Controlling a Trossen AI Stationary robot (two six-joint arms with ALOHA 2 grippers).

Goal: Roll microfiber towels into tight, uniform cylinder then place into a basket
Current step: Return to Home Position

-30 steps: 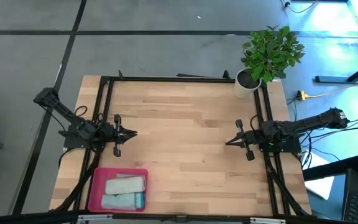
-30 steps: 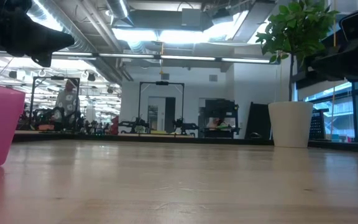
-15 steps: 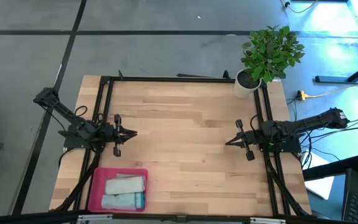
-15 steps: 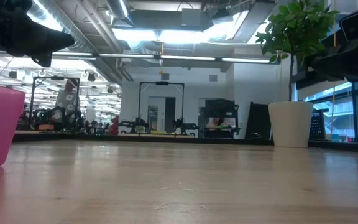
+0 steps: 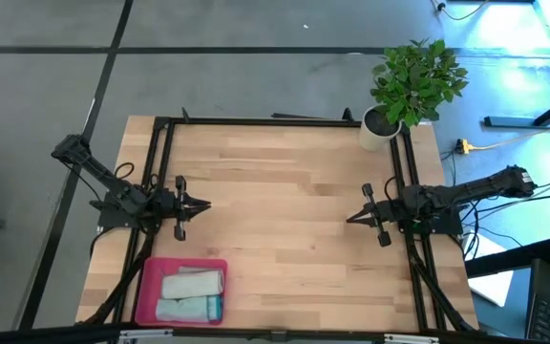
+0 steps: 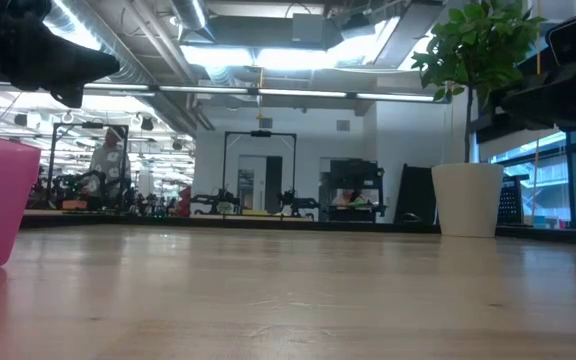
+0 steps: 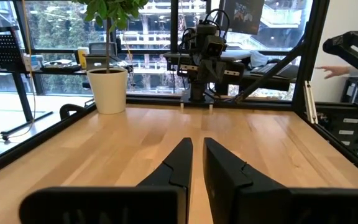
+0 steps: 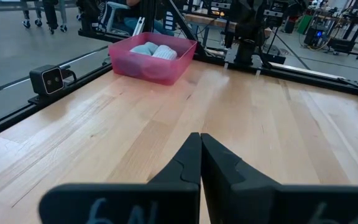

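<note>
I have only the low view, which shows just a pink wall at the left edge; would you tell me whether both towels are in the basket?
Observer: Yes. The high view shows the rolled grey towel and the rolled blue-teal towel lying side by side inside the basket.
Operator: Thank you. Where is the left gripper?
Observer: The left gripper is at the left edge of the table, clear of the basket and empty.
Operator: And the right one?
Observer: The right gripper is at the opposite edge, pointing inward; its wrist view shows the fingers shut on nothing.
</note>
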